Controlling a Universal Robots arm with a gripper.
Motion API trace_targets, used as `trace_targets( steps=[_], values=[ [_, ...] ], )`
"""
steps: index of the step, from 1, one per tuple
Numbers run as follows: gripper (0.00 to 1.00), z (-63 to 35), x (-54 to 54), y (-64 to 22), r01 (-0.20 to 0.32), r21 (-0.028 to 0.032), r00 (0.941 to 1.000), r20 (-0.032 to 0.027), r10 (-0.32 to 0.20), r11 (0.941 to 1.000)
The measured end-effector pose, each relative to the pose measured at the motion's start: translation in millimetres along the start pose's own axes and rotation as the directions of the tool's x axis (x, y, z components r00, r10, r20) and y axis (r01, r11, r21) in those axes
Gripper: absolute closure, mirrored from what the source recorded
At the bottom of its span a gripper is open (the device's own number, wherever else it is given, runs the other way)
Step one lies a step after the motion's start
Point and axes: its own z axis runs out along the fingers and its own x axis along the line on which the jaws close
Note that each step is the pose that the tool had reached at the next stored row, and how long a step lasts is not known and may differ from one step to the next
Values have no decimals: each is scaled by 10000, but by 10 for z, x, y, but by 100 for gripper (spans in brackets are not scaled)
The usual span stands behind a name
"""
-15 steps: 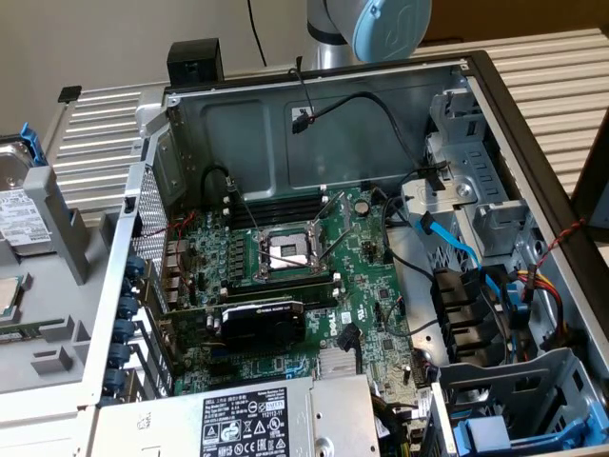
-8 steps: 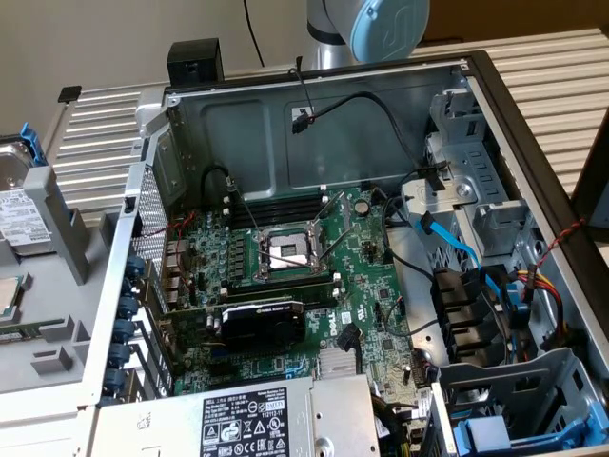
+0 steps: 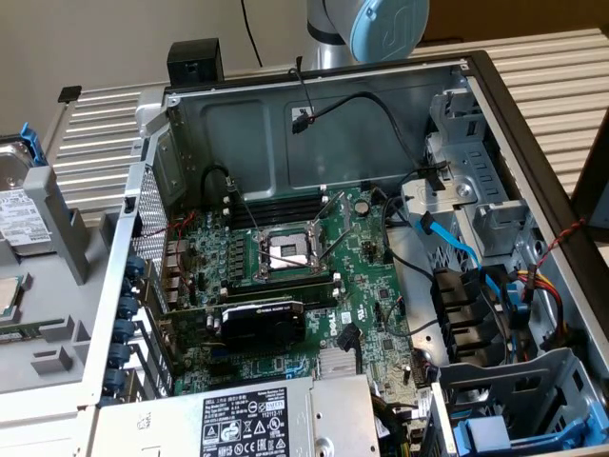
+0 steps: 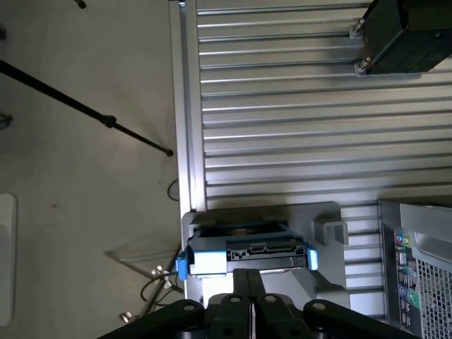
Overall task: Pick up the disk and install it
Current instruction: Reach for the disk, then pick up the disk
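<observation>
Both views look down, sharing the disk (image 3: pixel 14 214) (image 4: pixel 247 251).

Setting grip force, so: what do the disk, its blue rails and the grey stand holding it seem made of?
Disk: seemingly metal, silver-grey sheen, with a white paper-like label. Rails: probably plastic, bright blue, smooth moulded look. Stand: matt grey, likely plastic or painted metal; the look leaves it open.

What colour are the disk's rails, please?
The disk rails are bright blue, clearest in the wrist view.
</observation>
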Motion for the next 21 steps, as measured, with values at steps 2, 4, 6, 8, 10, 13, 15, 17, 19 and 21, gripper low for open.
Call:
trace_targets(
  steps=[2,4,6,8,10,13,15,17,19,21],
  values=[
    [89,0,0,0,0,0,10000,0,0,10000],
    [89,0,0,0,0,0,10000,0,0,10000],
    [89,0,0,0,0,0,10000,0,0,10000],
    [89,0,0,0,0,0,10000,0,0,10000],
    [89,0,0,0,2,0,10000,0,-2,10000],
    [89,-1,1,0,316,-4,9995,-11,-316,9995],
    [89,0,0,0,680,-9,9977,-21,-680,9977],
    [89,0,0,0,1049,-15,9945,-32,-1049,9945],
    [89,0,0,0,1401,-21,9901,-41,-1401,9901],
    [89,0,0,0,1763,-27,9843,-52,-1763,9843]
  ],
)
